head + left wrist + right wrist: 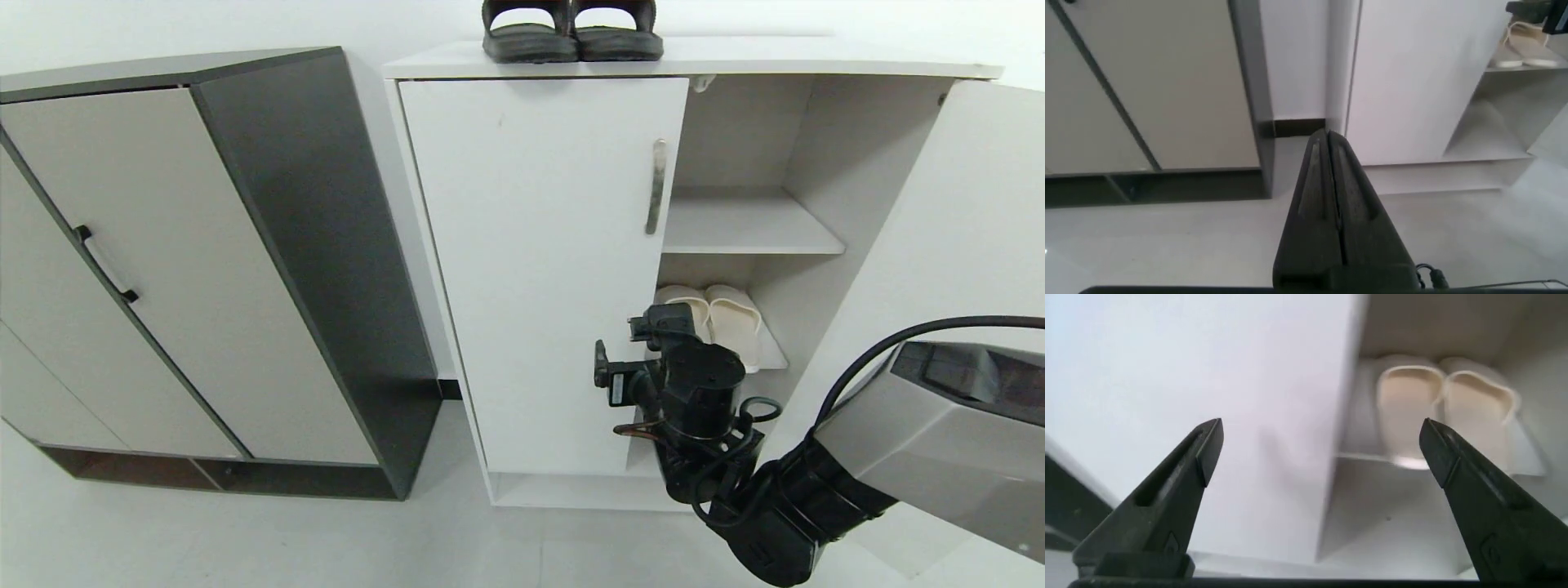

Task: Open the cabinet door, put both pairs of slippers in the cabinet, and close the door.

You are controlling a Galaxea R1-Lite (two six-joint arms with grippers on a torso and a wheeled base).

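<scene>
While cream foam slippers (718,318) sit inside the white two-door cabinet (539,286), right gripper (1321,431) gapes wide, empty; left gripper (1328,139) is pinched together, holding nothing.

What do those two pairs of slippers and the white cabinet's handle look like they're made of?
Black slippers: likely matte rubber or foam, thick ridged soles. Cream slippers: probably soft moulded foam, smooth and seamless. Door handle: seemingly brushed metal, with a dull silvery sheen.
</scene>
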